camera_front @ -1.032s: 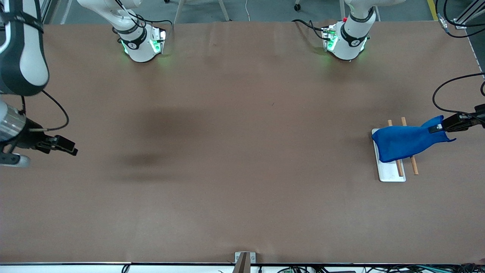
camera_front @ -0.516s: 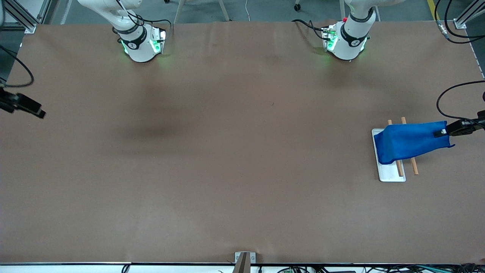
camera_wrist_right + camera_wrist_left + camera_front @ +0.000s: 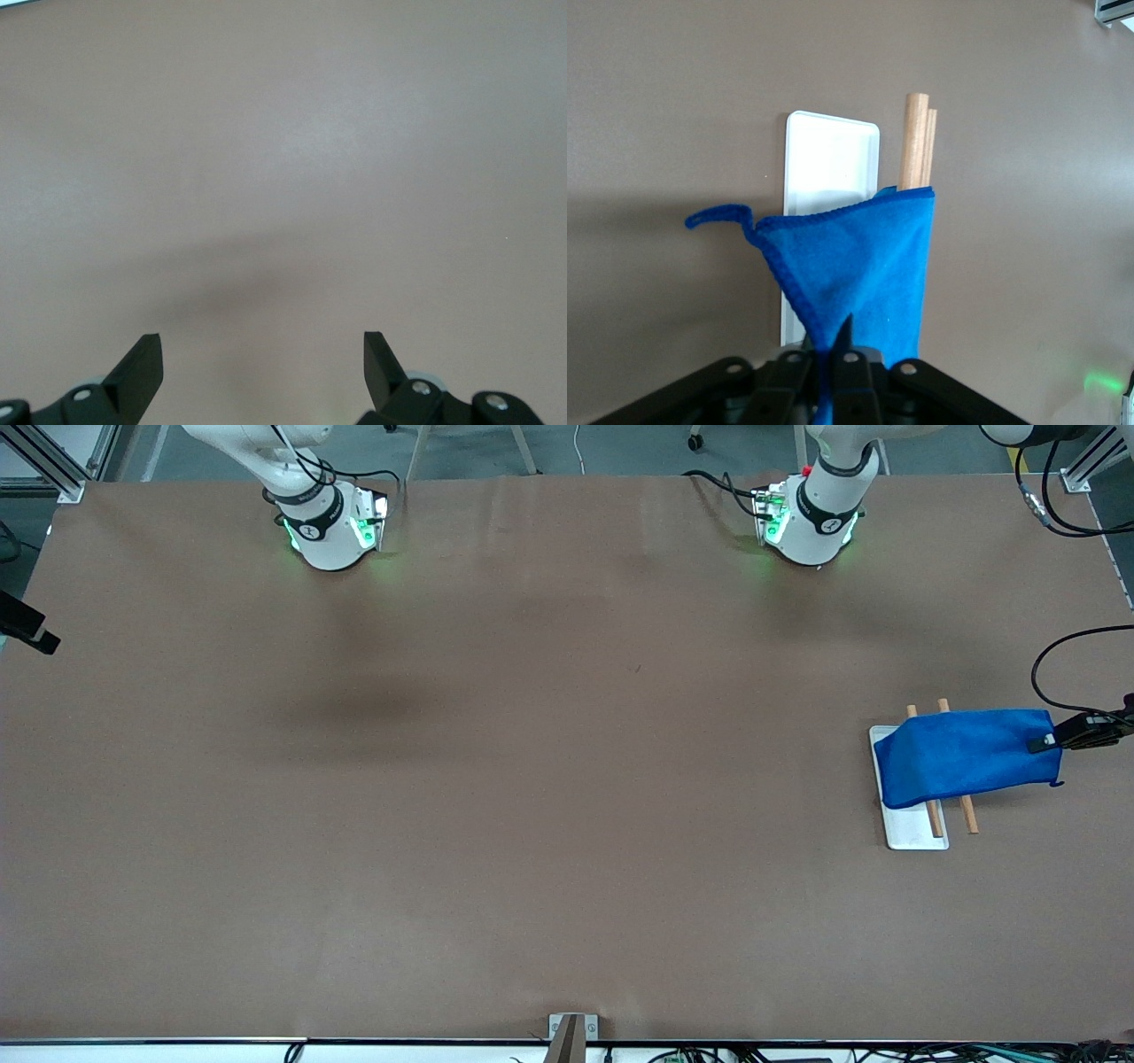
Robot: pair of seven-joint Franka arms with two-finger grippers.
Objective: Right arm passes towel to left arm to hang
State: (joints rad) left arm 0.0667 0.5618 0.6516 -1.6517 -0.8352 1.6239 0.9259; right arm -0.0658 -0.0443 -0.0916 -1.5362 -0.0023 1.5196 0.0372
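Over the last second the left gripper (image 3: 1045,740) has drawn out toward the left arm's end of the table, pulling the towel flatter across the rack, while the right gripper (image 3: 40,640) has backed off to the edge of the table at the right arm's end.

The left gripper's jaws are pinched tight on one short end of the small bright blue soft cloth towel (image 3: 966,755). From that pinch the cloth runs away toward the table's middle, its long axis in line with the gripper's reach. It lies over two thin light wooden rods (image 3: 967,813), crossing them roughly at right angles, and its free end hangs down over the flat white rectangular tray (image 3: 912,828) just beside the rods. In the left wrist view the towel (image 3: 859,266) fans out from the fingers (image 3: 846,341), one corner curled up loose to one side, with the rods (image 3: 917,146) and the tray (image 3: 833,159) showing past its hem.

So the towel already straddles the rods, and the coming move looks like a release: opening and backing off along the same line should let the held end drop, whereas a sideways pull could drag the cloth off.

The right gripper waits well apart, its fingers (image 3: 142,367) spread wide over bare brown tabletop (image 3: 532,779). Nothing stands between the left gripper and its retreat.
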